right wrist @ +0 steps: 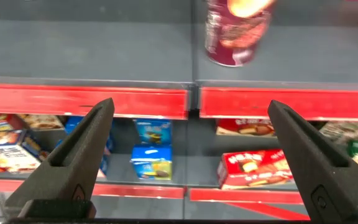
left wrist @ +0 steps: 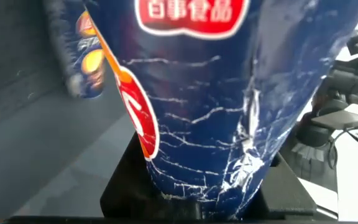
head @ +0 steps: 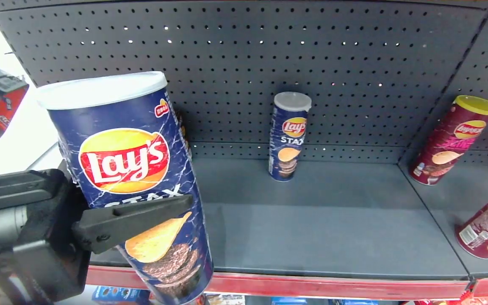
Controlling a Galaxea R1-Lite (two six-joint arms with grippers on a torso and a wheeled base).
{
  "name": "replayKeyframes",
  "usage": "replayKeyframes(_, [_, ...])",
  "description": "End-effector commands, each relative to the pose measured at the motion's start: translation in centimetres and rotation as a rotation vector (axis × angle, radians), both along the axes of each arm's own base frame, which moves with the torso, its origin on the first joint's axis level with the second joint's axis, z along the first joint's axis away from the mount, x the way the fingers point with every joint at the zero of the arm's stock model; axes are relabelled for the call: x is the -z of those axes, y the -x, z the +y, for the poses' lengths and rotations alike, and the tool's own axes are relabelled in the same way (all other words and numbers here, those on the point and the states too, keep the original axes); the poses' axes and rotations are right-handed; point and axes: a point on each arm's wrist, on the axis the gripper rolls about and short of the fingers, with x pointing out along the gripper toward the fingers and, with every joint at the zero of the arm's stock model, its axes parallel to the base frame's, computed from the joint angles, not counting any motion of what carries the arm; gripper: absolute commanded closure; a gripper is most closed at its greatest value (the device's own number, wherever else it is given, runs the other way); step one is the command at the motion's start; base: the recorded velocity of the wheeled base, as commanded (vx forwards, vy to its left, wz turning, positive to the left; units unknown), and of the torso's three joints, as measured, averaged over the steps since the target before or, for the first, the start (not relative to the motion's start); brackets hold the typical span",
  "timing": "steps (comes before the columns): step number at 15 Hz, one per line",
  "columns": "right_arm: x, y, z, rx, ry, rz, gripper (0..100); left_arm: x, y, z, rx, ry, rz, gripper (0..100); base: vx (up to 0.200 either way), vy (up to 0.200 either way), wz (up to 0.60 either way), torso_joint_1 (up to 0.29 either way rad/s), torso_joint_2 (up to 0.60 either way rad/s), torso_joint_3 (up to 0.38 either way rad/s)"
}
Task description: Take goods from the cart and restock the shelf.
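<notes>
Head view, grip: the left claw (head: 151,214) is clamped on the blue can (head: 129,182) at 8 o'clock. The can leans, with its base down by the red shelf edge (head: 311,286).
Head view, shelf: there's bare shelf (head: 333,228) ahead. A second blue can (head: 289,137) stands at 12 o'clock, with maroon cans (head: 453,140) at 3 o'clock.
Head view, risk: released tilted, it could topple or roll, and the base may clip the edge going in.
Left wrist view: the glossy wall sits between the pads, so a slip could twist it.
Right wrist view: the right claw (right wrist: 190,106) is wide open and empty at the shelf front. A swing could knock the front maroon can (right wrist: 235,31).
</notes>
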Motion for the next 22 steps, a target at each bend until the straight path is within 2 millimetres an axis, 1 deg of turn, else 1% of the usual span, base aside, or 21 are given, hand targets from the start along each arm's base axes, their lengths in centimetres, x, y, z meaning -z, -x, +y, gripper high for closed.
replayKeyframes(1, [0.0, 0.0, 0.0, 0.000, 0.001, 0.001, 0, 0.1, 0.0, 0.0, -0.002, -0.001, 0.002, 100, 0.000, 0.000, 0.00, 0.000, 0.00, 0.000])
replayKeyframes(6, [0.0, 0.0, 0.0, -0.003, 0.003, 0.002, 0, -0.3, -0.1, 0.2, -0.016, 0.008, -0.012, 100, 0.000, 0.000, 0.00, 0.000, 0.00, 0.000])
replayKeyframes(8, [0.0, 0.0, 0.0, -0.001, 0.007, 0.002, 0, 0.0, -0.1, 0.2, -0.016, 0.001, -0.001, 100, 0.000, 0.000, 0.00, 0.000, 0.00, 0.000])
replayKeyframes(9, [0.0, 0.0, 0.0, -0.001, 0.007, 0.001, 0, 0.1, -0.1, 0.2, -0.016, 0.000, 0.001, 100, 0.000, 0.000, -0.60, 0.002, 0.00, -0.007])
replayKeyframes(17, [0.0, 0.0, 0.0, 0.000, 0.003, 0.002, 0, 0.2, -0.2, 0.2, -0.012, -0.003, 0.003, 100, 0.000, 0.000, 0.00, 0.000, 0.00, 0.000])
replayKeyframes(20, [-0.1, 0.0, 0.0, -0.024, 0.016, -0.002, 0, 0.6, -0.4, 0.0, -0.017, -0.014, 0.019, 100, 0.000, 0.000, 0.00, 0.000, 0.00, 0.000])
replayKeyframes(21, [-3.5, 0.6, 0.2, -0.100, 0.020, -0.068, 0, 0.9, -0.4, 0.0, -0.017, -0.018, 0.023, 100, 0.000, 0.000, 0.00, 0.000, 0.00, 0.000])
replayKeyframes(22, [-8.7, -1.2, 0.3, -0.182, -0.020, 0.022, 0, 1.1, -0.4, 0.1, -0.017, -0.015, 0.020, 100, 0.000, 0.000, 0.00, 0.000, 0.00, 0.000])
